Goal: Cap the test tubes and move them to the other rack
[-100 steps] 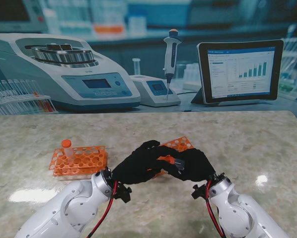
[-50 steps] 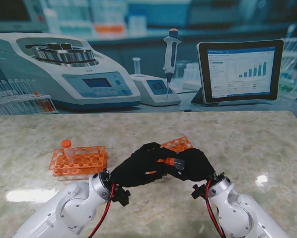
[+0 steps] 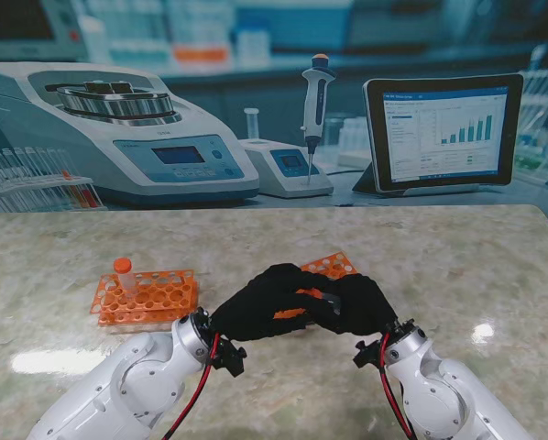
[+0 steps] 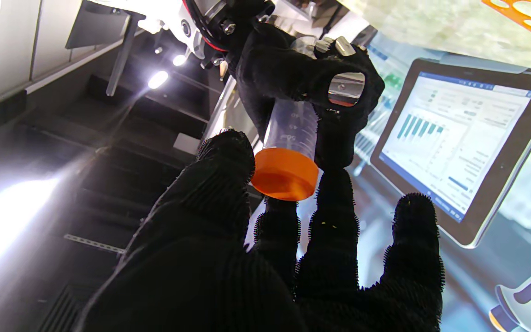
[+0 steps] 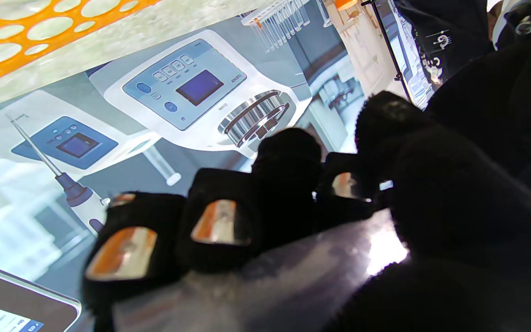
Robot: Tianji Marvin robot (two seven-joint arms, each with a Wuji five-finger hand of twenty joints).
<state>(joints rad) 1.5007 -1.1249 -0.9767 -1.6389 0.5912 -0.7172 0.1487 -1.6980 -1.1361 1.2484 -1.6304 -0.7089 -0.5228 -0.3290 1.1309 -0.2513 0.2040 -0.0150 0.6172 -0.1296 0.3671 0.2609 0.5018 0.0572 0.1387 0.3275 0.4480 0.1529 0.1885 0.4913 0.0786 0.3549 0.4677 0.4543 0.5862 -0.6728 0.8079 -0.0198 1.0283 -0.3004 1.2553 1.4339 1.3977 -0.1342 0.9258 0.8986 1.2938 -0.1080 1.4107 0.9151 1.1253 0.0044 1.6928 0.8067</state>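
Since the earlier frames the left hand [image 3: 256,307] has shifted slightly at the right hand [image 3: 352,304]. Capping in hand: right grips the tube [image 4: 292,123], left fingers [image 4: 219,184] are closing around its cap [image 4: 285,174]. Next, judged: tighten, then rack it. Left rack [image 3: 146,295] holds one capped tube [image 3: 125,272].

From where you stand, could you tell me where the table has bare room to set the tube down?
Bare marble lies right of the right hand, out to the table edge, and between both racks and the far edge. It is crowded mid-table: the left hand meets the right before the right rack, with the left rack alongside.
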